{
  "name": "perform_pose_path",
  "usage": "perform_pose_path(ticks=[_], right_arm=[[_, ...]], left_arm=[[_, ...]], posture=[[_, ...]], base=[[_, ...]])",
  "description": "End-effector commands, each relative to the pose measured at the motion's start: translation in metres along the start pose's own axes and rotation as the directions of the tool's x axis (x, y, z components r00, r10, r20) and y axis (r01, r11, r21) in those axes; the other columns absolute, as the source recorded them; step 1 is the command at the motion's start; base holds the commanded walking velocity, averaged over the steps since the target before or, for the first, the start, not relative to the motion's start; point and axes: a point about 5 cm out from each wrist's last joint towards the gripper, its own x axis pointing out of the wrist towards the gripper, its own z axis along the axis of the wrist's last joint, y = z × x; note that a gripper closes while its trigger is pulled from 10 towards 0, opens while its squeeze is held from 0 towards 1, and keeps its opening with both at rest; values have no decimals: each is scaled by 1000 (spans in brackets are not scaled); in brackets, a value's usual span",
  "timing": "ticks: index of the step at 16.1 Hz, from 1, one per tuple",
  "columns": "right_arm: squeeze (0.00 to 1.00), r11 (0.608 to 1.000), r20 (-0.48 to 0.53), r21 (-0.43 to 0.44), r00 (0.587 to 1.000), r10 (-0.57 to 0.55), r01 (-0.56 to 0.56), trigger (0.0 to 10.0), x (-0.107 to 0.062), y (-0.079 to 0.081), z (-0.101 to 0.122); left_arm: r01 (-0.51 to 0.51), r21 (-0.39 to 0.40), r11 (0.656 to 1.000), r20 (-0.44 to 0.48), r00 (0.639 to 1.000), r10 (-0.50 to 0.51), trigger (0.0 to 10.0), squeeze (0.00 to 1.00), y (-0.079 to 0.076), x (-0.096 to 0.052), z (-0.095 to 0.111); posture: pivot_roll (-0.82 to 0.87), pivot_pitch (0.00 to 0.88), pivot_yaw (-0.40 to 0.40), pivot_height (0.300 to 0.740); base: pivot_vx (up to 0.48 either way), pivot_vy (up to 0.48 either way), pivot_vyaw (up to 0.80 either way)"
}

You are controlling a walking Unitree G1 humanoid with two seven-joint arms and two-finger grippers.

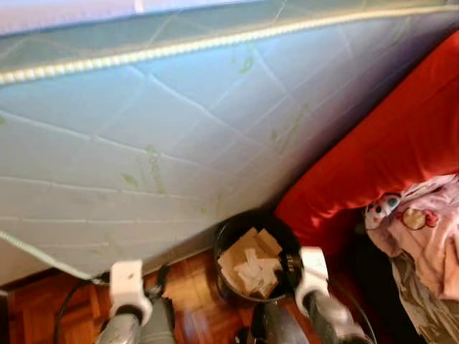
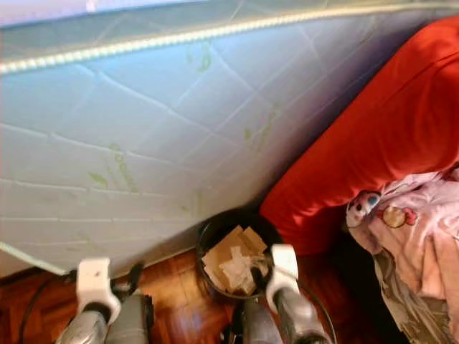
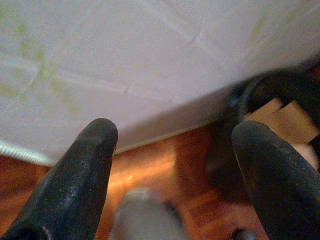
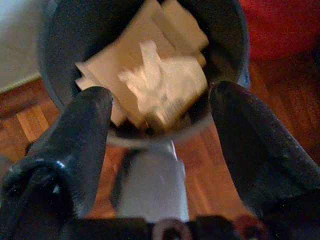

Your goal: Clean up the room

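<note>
Trash [image 4: 160, 85] sits in my black bin [image 1: 228, 240], on the floor against the mattress [image 1: 179, 129]. Both jaws spread, empty. Risk: my right jaws [image 4: 160, 107], hovering over the rim, could tip it.

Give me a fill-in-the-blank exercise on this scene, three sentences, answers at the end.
1. The black bin stands on the ______ floor.
2. The bin holds crumpled paper and pieces of brown ______.
3. The right pincer is above the bin with its fingers ______.

Answers: wooden; cardboard; open
</note>
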Motion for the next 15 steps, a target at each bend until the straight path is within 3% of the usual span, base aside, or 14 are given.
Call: perform_pose_path(ticks=[1,5,9,13,15], right_arm=[[0,999,-39,26,999,-35,36,10000,-7,-11,-16],[0,997,-73,45,996,-55,58,10000,-15,-18,-37],[0,987,-110,92,987,-119,129,10000,-22,-27,-51],[0,987,-135,85,983,-125,137,10000,-24,-29,-55],[0,988,-134,85,984,-120,132,10000,-23,-28,-54]], left_arm=[[-15,-15,1000,-79,997,14,10000,0,3,1,-21],[-43,-6,999,-168,985,41,10000,0,9,10,-41],[-52,15,999,-267,962,54,10000,0,12,10,-62],[-59,21,998,-277,959,62,10000,0,14,14,-63],[-58,19,998,-287,956,61,10000,0,13,14,-65]], posture=[[211,83,-153,652],[192,2,-149,652],[170,0,-124,682],[174,0,-124,737],[175,0,-123,740]], base=[[0,0,0],[0,0,0],[0,0,0],[0,0,0],[0,0,0]])
